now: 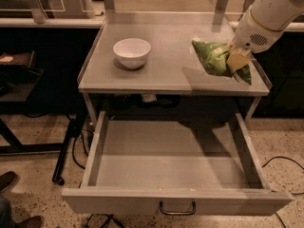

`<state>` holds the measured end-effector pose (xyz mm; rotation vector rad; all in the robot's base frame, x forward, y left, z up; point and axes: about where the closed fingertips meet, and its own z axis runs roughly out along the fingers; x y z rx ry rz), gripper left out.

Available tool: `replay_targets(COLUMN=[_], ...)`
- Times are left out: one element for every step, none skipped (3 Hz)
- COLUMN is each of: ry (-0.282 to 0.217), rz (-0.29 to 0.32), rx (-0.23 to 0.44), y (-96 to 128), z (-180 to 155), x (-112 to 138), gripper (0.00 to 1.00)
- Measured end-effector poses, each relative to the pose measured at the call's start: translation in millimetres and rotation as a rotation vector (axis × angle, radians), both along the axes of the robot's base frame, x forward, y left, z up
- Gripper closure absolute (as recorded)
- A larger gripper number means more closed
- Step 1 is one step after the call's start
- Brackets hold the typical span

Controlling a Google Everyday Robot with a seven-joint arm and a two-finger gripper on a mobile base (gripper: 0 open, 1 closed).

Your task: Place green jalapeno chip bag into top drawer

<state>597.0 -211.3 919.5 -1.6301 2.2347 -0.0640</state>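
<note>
The green jalapeno chip bag (214,57) hangs tilted in the air above the right side of the grey table top (171,56). My gripper (236,61) comes down from the upper right on a white arm and is shut on the bag's right end. The top drawer (176,172) is pulled fully open below the table, wide and shallow, with nothing inside. Its small dark pull handle (177,209) shows at the centre of the front panel.
A white bowl (131,52) stands on the left half of the table top. Cables and a dark stand leg (71,146) lie on the speckled floor at the left. A shoe (7,182) shows at the bottom left. Another cable (280,163) runs at the right.
</note>
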Motion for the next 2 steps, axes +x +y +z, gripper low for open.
replay_targets(ry=[0.042, 0.126], rz=[0.007, 0.031], rx=[-0.007, -0.018], y=[2, 12], z=[-13, -38], x=[-16, -52], gripper=[1.00, 1.00])
